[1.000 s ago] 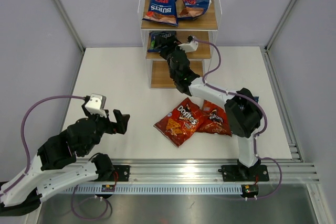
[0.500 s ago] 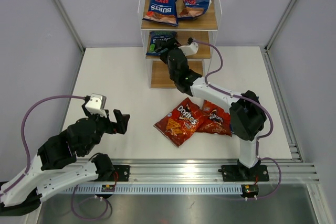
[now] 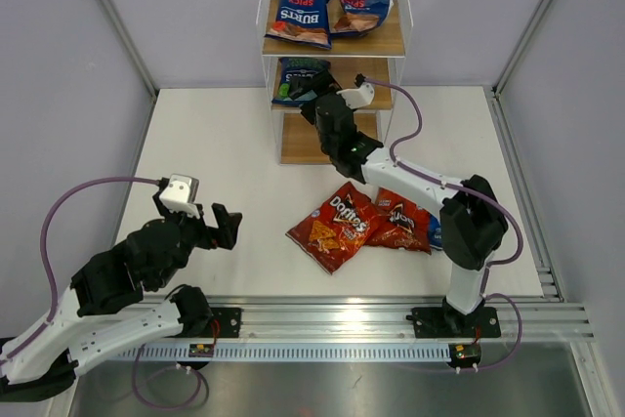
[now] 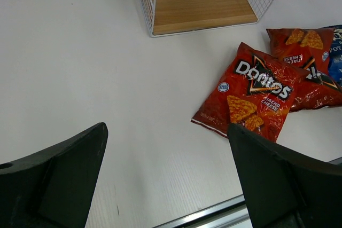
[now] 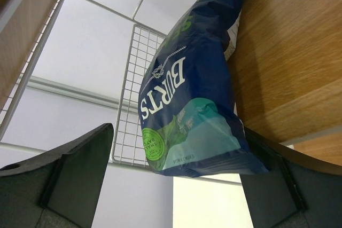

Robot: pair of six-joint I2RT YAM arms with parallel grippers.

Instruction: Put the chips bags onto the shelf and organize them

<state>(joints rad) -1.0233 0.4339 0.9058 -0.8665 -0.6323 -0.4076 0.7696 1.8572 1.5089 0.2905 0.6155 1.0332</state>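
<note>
The shelf stands at the table's far side. Two Burts bags lie on its top board. A third Burts bag rests on the middle board. My right gripper is open just in front of it. In the right wrist view, the bag sits between the wide-apart fingers, close to the right one. Two Doritos bags lie on the table. The larger blue bag peeks out behind my right arm. My left gripper is open and empty.
In the left wrist view, the shelf's bottom board is bare, with the Doritos bags to the right. A metal rail runs along the table's near edge. Grey walls enclose the table.
My right gripper has drawn back a little from the middle board and the Burts bag now shows more, staying on the board. The left arm has not moved.
</note>
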